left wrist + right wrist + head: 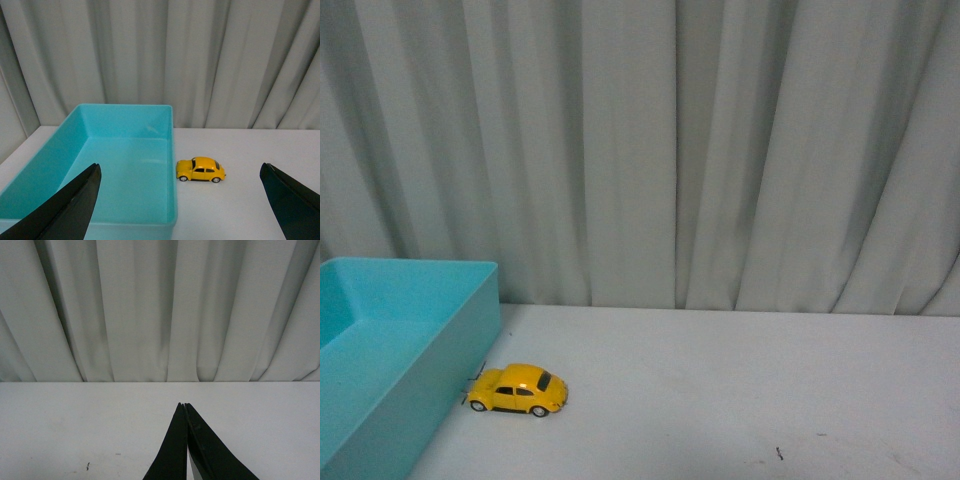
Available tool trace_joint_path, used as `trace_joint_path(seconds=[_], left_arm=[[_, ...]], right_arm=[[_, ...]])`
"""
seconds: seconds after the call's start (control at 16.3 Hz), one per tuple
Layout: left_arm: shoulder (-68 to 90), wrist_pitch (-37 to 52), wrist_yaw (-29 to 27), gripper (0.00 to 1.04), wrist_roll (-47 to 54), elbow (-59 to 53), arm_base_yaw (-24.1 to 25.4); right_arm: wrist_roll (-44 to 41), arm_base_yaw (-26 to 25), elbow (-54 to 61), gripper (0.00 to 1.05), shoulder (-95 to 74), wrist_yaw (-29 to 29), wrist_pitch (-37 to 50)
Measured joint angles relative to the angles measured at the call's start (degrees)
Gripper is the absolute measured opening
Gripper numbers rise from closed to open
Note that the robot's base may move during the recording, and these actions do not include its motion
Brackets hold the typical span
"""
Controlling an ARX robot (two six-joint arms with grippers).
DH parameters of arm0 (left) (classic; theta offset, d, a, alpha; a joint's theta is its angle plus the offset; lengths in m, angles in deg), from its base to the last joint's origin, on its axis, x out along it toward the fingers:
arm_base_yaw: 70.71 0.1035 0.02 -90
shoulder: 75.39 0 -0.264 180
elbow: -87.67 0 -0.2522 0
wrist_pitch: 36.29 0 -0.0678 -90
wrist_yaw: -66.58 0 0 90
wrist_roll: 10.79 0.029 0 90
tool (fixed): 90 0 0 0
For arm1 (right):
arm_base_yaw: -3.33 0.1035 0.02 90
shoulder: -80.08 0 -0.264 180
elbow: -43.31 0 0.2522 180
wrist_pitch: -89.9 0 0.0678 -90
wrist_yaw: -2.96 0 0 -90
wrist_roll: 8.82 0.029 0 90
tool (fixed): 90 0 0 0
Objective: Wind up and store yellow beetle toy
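The yellow beetle toy [519, 389] stands on its wheels on the white table, right beside the long wall of a turquoise bin [380, 360]. In the left wrist view the toy [200, 169] sits just past the bin's [173, 150] edge, well ahead of my left gripper [180, 172], which is open wide with nothing between its black fingers [75, 205]. My right gripper [183, 404] is shut with nothing in it, pointing over bare table toward the curtain. Neither arm shows in the front view.
A pale pleated curtain [650, 150] hangs close behind the table's far edge. The bin holds nothing that I can see. A small dark speck [779, 454] lies on the table [740, 390] to the right of the toy.
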Motion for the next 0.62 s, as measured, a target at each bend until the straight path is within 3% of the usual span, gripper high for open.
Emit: trace_joint_path(seconds=[0.18,0.31,0.62], left_arm=[[0.0,0.0,0.0,0.98,0.0,0.0,0.0],[0.0,0.0,0.0,0.98,0.0,0.0,0.0],[0.0,0.0,0.0,0.98,0.0,0.0,0.0]], right_arm=[[0.1,0.0,3.1,0.02,8.2,-0.1,-5.2],[0.1,0.0,5.4,0.02,10.2,0.0,-3.5],[0.2,0.0,6.3,0.02,22.7,-0.1,-15.5]])
